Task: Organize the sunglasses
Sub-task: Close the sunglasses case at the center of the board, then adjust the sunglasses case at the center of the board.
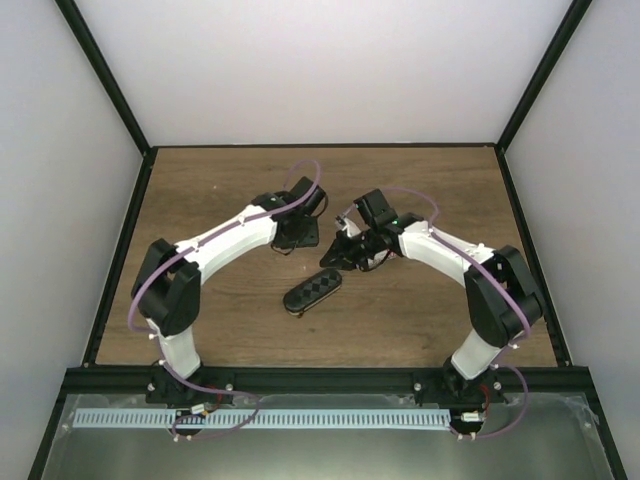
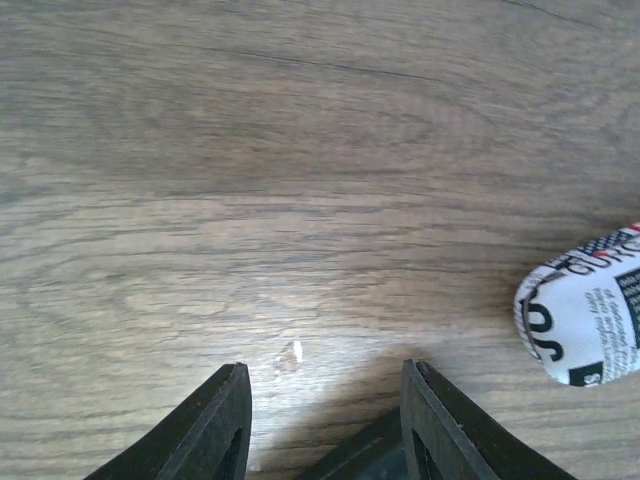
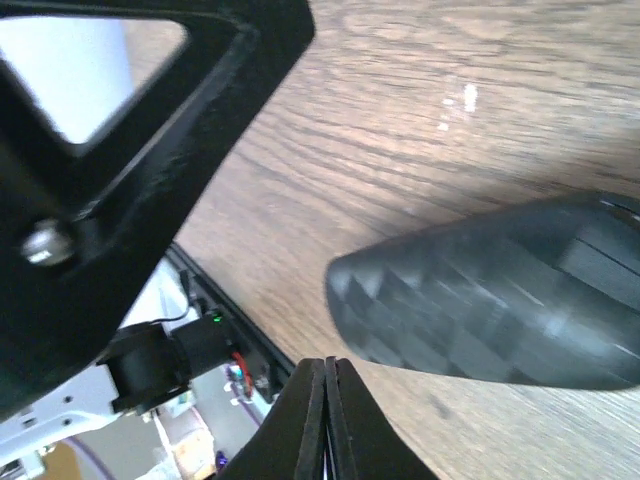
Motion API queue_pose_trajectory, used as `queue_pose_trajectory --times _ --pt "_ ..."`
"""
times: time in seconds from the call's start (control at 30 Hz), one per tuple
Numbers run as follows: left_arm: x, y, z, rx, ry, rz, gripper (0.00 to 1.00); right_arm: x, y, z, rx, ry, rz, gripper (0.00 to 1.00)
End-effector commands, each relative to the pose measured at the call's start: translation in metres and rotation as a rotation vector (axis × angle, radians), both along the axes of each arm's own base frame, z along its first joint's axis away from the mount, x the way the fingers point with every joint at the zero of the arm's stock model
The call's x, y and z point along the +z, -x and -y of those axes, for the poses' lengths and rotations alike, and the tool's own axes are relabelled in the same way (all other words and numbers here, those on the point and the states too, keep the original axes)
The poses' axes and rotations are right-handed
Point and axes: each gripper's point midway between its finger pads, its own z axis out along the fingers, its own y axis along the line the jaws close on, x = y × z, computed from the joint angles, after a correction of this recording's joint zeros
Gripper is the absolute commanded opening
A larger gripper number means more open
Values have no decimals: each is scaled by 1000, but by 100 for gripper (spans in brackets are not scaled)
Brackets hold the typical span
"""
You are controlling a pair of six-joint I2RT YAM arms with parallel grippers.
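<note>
**Sunglasses out of sight as arms flank closed case**

No sunglasses show in any view; they are probably inside the dark quilted case (image 1: pixel 313 291), which lies closed on the wooden table (image 1: pixel 200 190). The right gripper (image 3: pixel 325 368), pinched shut and empty, hangs just beside it. The left gripper (image 2: pixel 325 368) stands part-open over bare wood near a newsprint-patterned case (image 2: pixel 585 310). The packing step looks done; the next move likely calls for squaring up the cases.

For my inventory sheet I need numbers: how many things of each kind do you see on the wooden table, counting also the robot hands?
Dark oval case with checked pattern: 1
White case with black newspaper print: 1
Black robot hands: 2 (left hand, right hand)
Total: 4
</note>
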Motion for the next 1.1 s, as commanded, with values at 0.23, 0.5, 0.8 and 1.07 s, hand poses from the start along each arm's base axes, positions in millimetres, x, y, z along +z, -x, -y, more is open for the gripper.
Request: queue_pose_trajectory --times 0.23,0.5,0.8,1.07 --pt "5 -1 -33 106 39 26 58 13 34 -7 262 -42 129 9" --pt "-39 -7 -3 23 151 -85 66 -17 53 16 245 70 169 1" --pt "-102 13 29 -60 153 -325 51 -45 51 5 139 19 12 1" --pt "-112 56 30 -91 155 -405 51 -53 37 -6 102 2 -5 1"
